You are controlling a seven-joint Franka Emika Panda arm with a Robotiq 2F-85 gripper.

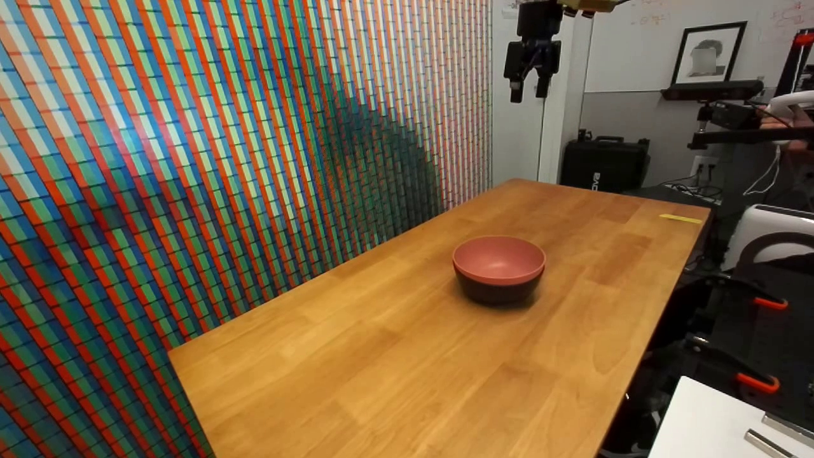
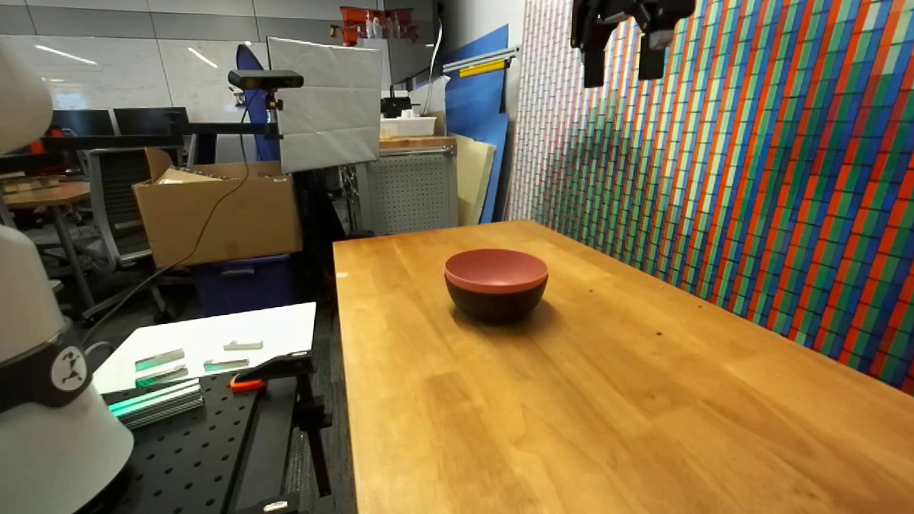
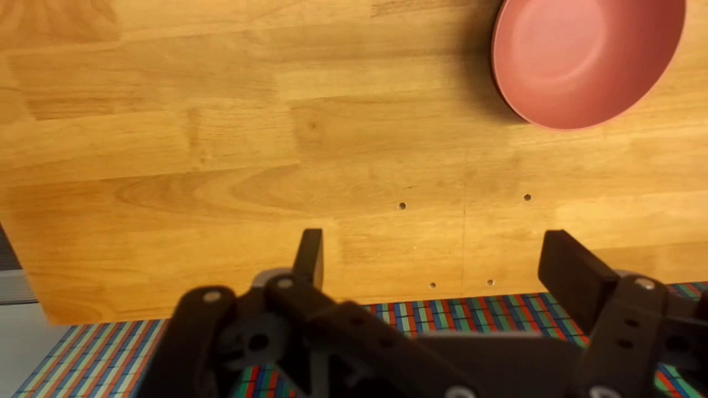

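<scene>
Presently, the smooth, round, pink-lined dark bowl (image 1: 499,270) rests upright on the grained wooden table (image 1: 407,369), below and, in the wrist view, right of the black jointed gripper (image 1: 529,91); its jaws stand apart.

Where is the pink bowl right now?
The pink bowl is on the wooden table: upper right in the wrist view, cut by the top edge; near mid-frame in both exterior views, lower than the open hand.
</scene>
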